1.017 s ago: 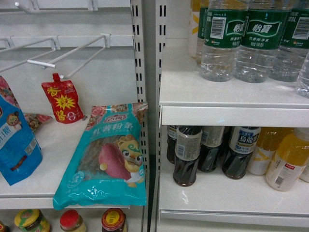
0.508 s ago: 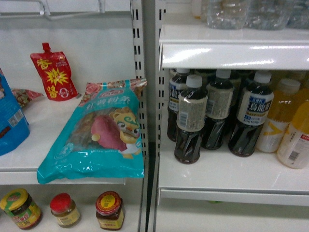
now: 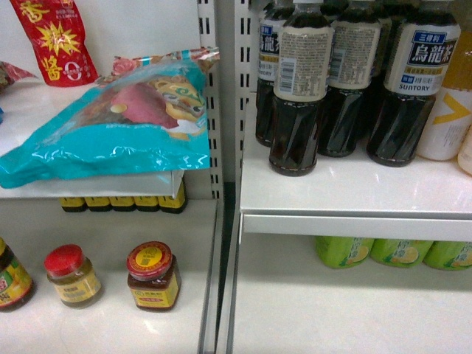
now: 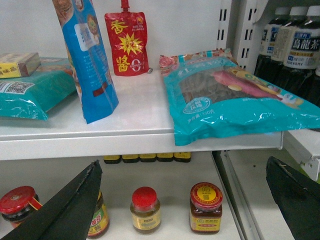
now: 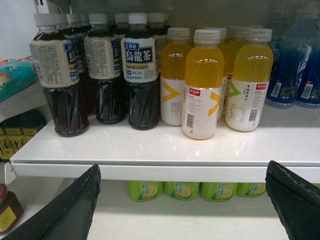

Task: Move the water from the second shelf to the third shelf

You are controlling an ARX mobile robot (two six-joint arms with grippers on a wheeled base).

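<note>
Water bottle with the green label: not in any of the three views right now.

Head view, no end effector in shot. Dark tea bottles with beige labels (image 3: 299,81) stand on a white shelf (image 3: 354,193). A teal plastic noodle bag (image 3: 118,122) overhangs the neighbouring shelf, and lime-green bottles (image 3: 383,251) sit one level down.

Left wrist view: the left end effector (image 4: 183,165) is spread wide with nothing between its black fingers (image 4: 65,210). Straight ahead between them stand a small red-lidded glass jar (image 4: 145,210) and a dark-sauce jar with a yellow-and-red lid (image 4: 205,207). Above and beyond sit that teal bag, a red spouted pouch (image 4: 126,42) and an upright blue pouch (image 4: 87,60).

Right wrist view: the right end effector (image 5: 183,169) is also wide and empty. Just above and ahead are yellow drink bottles with white labels (image 5: 202,82), with the dark tea bottles to their left. Blurred blue bottles (image 5: 292,70) are at far right.
</note>
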